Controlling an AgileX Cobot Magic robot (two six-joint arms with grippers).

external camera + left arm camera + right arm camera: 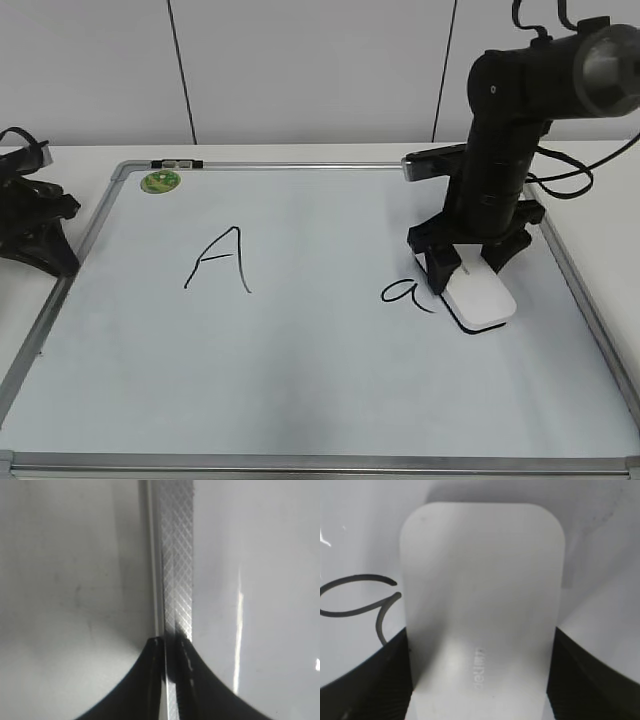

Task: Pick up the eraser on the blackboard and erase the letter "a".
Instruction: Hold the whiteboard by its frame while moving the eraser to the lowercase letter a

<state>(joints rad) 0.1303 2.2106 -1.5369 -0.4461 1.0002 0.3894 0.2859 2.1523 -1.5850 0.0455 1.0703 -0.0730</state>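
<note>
Two letters sit on the board (330, 370) from where I'm watching: a big "A" (220, 260) left of centre and the small "a" (405, 293) to its right. My right pincer (470, 272) is down on the board, its black fingers (365, 680) clamped against both long sides of the eraser (482, 297), which lies flat on the board just right of the "a". In the right wrist view the eraser (482, 605) fills the middle, grey lettering near its lower end, and the "a" (360, 602) shows at its left edge, its tail running up to or just under the eraser; the stroke I can see is unsmudged. A green sticker (160, 181) marks the board's top left corner. The left arm (30, 215) rests on the white surface (80, 160) beside the board's left frame. Its wrist view shows the metal frame (175, 570) and the pincer's two black fingers, tips together, so I can tell that pincer is shut.
</note>
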